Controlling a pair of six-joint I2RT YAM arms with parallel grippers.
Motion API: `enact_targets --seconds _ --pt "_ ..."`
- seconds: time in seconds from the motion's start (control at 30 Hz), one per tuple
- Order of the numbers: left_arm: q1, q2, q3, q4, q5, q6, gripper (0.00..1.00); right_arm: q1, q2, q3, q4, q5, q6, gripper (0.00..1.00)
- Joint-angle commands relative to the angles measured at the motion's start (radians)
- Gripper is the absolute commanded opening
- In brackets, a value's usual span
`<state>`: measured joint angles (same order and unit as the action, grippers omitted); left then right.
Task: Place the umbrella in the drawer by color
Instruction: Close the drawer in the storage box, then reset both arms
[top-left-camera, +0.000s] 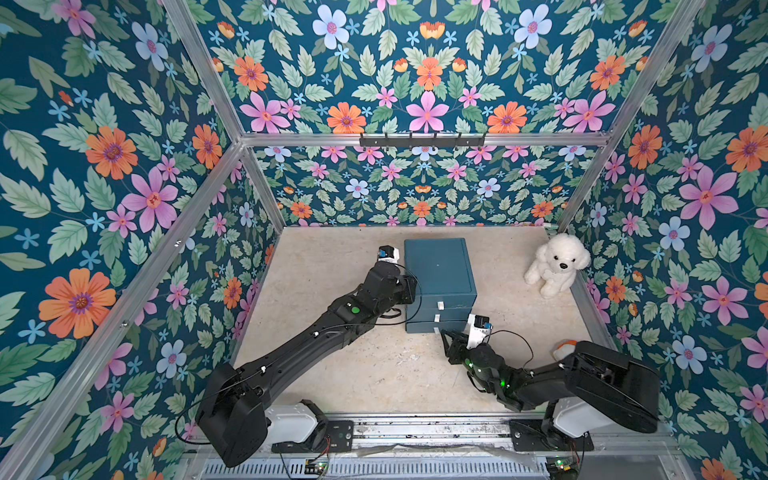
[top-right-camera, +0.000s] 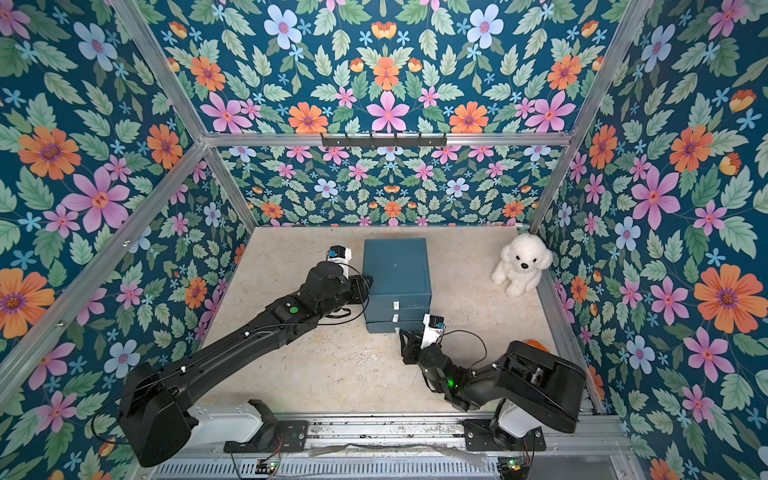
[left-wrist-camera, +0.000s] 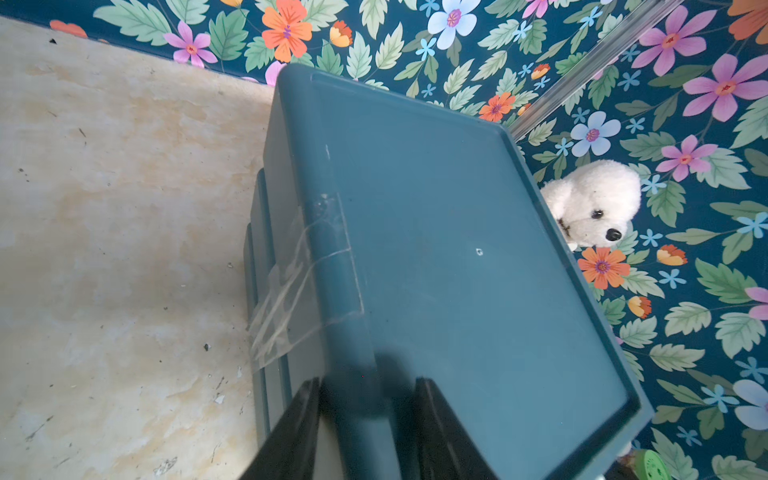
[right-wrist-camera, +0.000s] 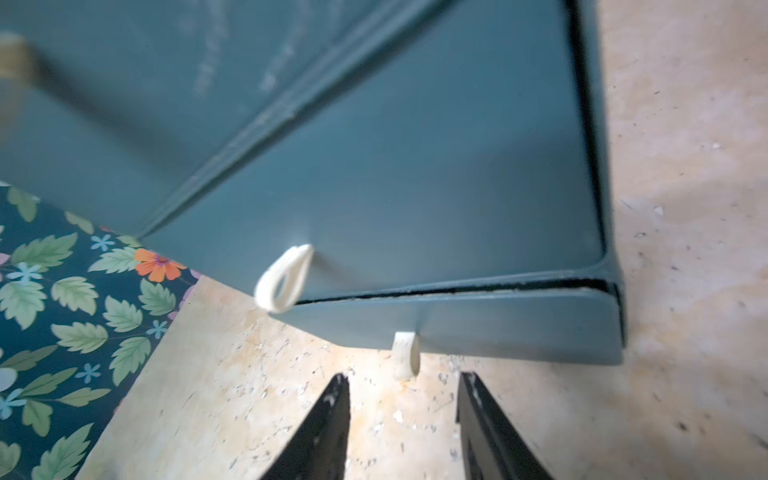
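1. Left wrist view: the teal cabinet fills about half the frame. The left gripper stands part open astride its top edge, with no firm clamp evident.
2. Bottom drawer looks shut; opening it is judged the step in hand.
3. Right gripper is part open and empty, its tips level with the white loop handle. Next it must advance, close and pull.
4. Umbrella, apparently the orange scrap behind the right arm, is mostly hidden. Drawer colour coding cannot be made out.

The drawer box is set on the table, toward the back. The toy dog is seated to its right, in the back corner.
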<state>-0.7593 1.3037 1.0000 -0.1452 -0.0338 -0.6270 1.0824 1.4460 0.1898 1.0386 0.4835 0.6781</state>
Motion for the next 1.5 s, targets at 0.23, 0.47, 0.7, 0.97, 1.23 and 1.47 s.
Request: enact_targets --seconds 0.23,0.47,0.7,0.97,1.23,1.47 --pt "-0.002 -0.048 0.056 -0.193 -0.042 -0.006 0.65 0.122 -0.694 0.083 -0.797 0.242 -0.002 0.59" --pt "0.001 -0.080 0.267 -0.208 -0.183 0.122 0.77 0.115 -0.887 0.437 -1.240 0.532 -0.147 0.99" --pt "0.006 -0.176 0.259 -0.047 -0.630 0.247 0.89 -0.441 -0.574 0.751 -1.336 0.173 -0.366 0.99" --pt "0.184 -0.221 -0.191 0.639 -0.788 0.646 0.95 -0.702 -0.511 0.461 -0.840 0.277 -0.449 0.99" --pt "0.519 0.038 -0.458 0.852 -0.714 0.562 0.99 -0.841 -0.381 0.126 -0.483 0.330 -0.499 0.99" --pt "0.576 0.206 -0.611 1.099 -0.554 0.607 0.99 -0.950 -0.338 -0.077 -0.087 0.122 -0.543 0.99"
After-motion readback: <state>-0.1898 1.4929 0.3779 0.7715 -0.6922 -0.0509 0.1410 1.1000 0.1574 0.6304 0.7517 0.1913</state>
